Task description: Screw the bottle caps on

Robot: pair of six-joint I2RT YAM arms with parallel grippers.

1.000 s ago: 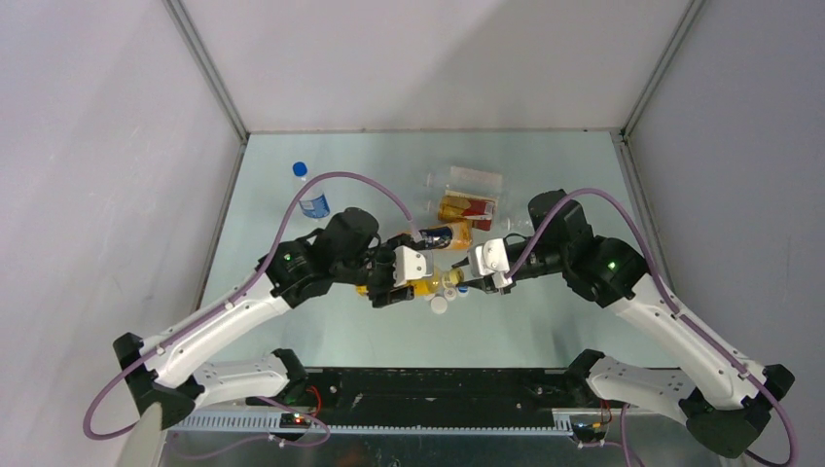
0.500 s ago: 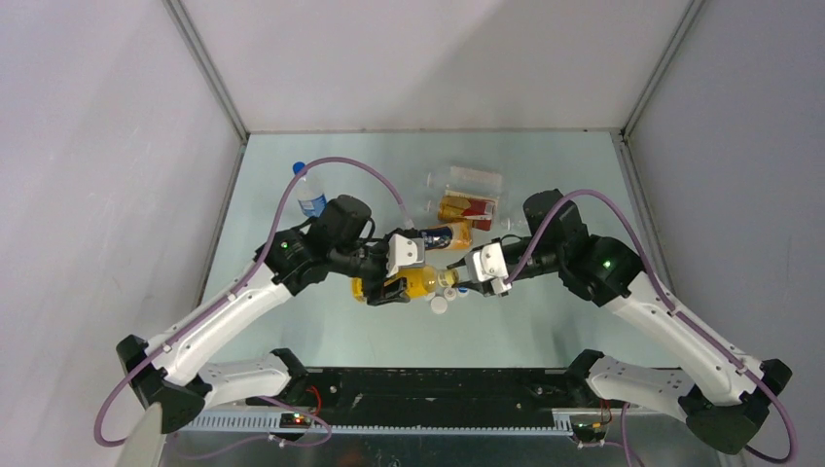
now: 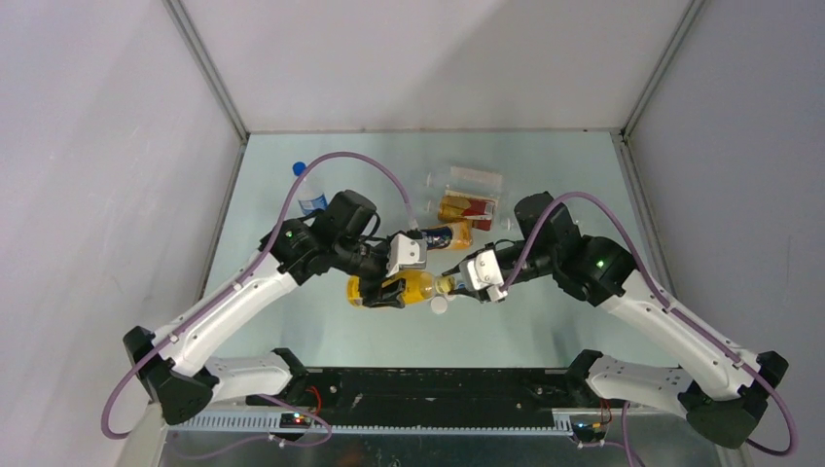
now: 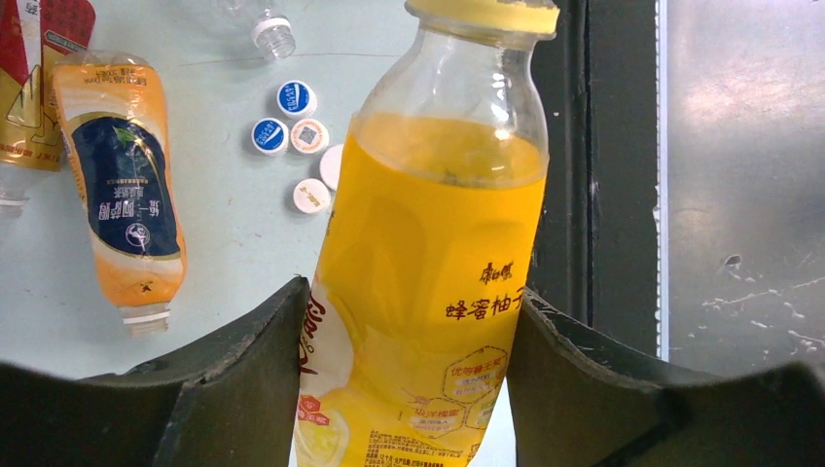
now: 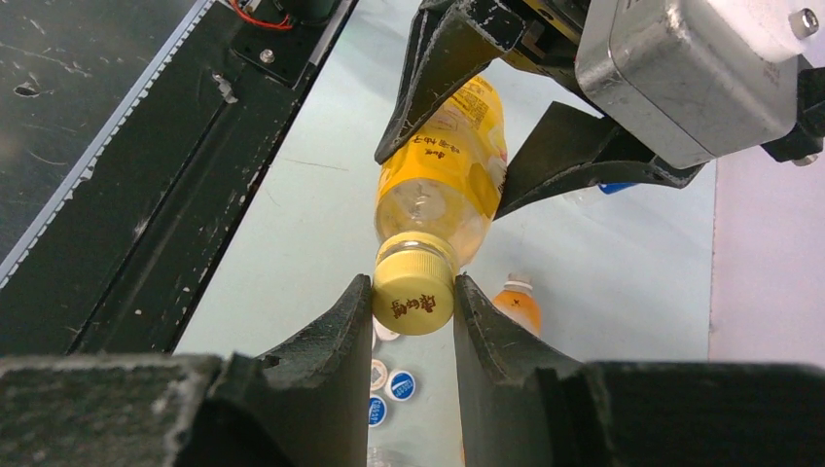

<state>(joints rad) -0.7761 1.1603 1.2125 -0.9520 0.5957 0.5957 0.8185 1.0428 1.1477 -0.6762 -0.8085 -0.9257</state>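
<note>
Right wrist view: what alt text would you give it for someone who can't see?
The right gripper pinches the yellow cap on an orange-yellow bottle, which the left gripper holds by its body. Loose caps lie on the table below.

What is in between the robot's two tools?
The orange-yellow bottle spans the gap: left tool grips its body, right tool pinches its yellow cap. The top view shows it.
</note>
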